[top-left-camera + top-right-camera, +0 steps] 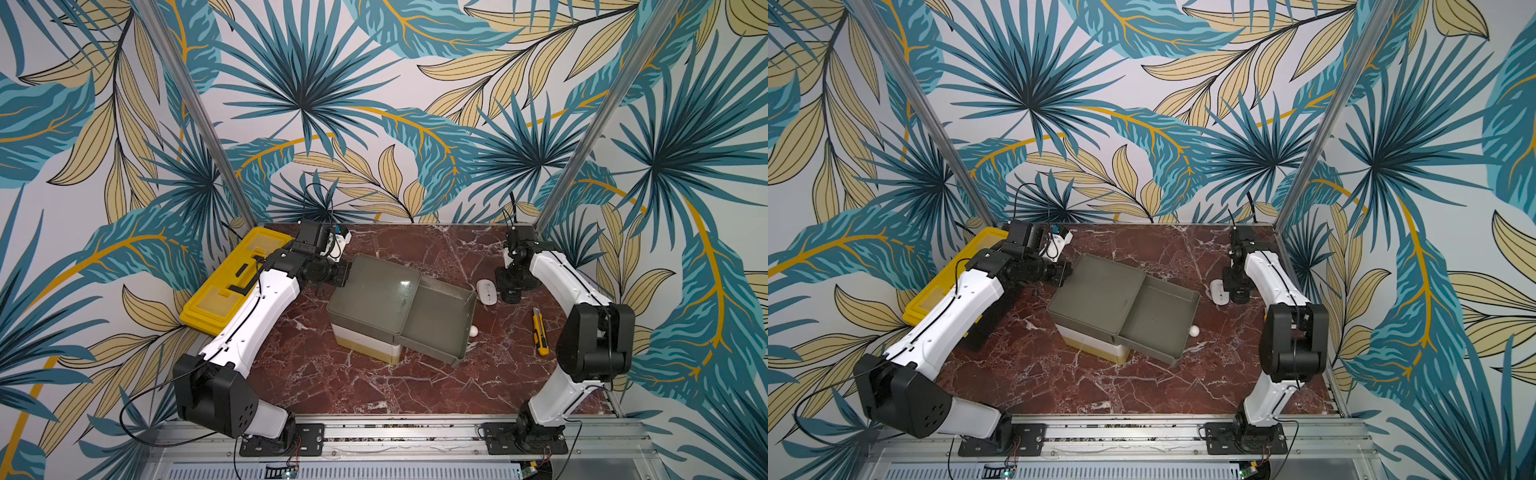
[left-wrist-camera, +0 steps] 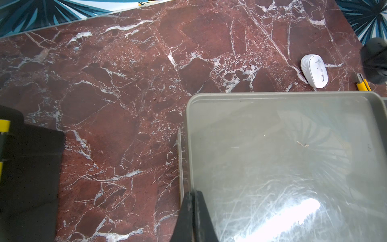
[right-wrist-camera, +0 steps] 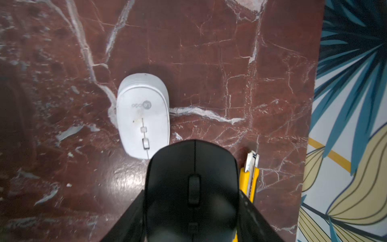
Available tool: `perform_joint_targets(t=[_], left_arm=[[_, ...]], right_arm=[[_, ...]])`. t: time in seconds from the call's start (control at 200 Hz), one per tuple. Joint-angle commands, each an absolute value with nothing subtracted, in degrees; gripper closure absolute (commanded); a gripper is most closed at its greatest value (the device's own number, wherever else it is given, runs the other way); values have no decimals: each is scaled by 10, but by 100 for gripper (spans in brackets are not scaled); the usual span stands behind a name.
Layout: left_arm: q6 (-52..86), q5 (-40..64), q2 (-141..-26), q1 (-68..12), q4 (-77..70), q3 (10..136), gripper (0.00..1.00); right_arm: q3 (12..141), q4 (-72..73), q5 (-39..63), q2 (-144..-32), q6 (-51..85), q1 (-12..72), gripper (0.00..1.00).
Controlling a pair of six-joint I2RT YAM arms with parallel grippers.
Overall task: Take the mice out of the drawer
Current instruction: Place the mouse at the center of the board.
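Pinching the black mouse (image 3: pixel 192 167) across its sides: the right gripper (image 3: pixel 192 199) has 1 finger on each flank. It's low over the table (image 1: pixel 374 386), just beside the white mouse (image 3: pixel 143 117); can't tell if it's touching down. The left gripper (image 2: pixel 193 201) has its fingers pressed together, holding nothing, at the edge of the cabinet top (image 1: pixel 374 291).

Handling, my read: light, rigid plastic shell, smooth and curved, so it's likely slippery. Grip the flat flanks mid-body, not the domed top or the wheel.

Count: 2 mice visible (1 black, 1 white), both outside the drawer (image 1: pixel 436 324). The drawer is pulled out, with 0 mice in the part that shows. Also 1 utility knife (image 1: pixel 539 331) and 1 white knob (image 1: pixel 474 331).
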State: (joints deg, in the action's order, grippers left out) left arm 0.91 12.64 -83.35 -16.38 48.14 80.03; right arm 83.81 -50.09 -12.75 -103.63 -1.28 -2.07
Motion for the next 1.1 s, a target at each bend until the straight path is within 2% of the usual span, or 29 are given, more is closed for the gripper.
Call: perform_joint_targets(t=[0.0,0.175,0.531,0.836,1.097], left_arm=[[-3,171,-837,-170,549,778,100],[-3,179,-841,-170,551,784,100],[-3,179,-833,-171,552,782,100],[-4,177,-837,-170,555,784,100],[-4,176,-838,-170,555,784,100]], right_arm=[[866,-486,-145,-1070,-4,-39,50],[901,-473,-101,-1116,-3,-70,49],[958,-482,-84,-1199,-29,-84,49],[937,-451,-69,-1208,-41,-88,49],[947,-458,-71,-1237,-43,-92,44]])
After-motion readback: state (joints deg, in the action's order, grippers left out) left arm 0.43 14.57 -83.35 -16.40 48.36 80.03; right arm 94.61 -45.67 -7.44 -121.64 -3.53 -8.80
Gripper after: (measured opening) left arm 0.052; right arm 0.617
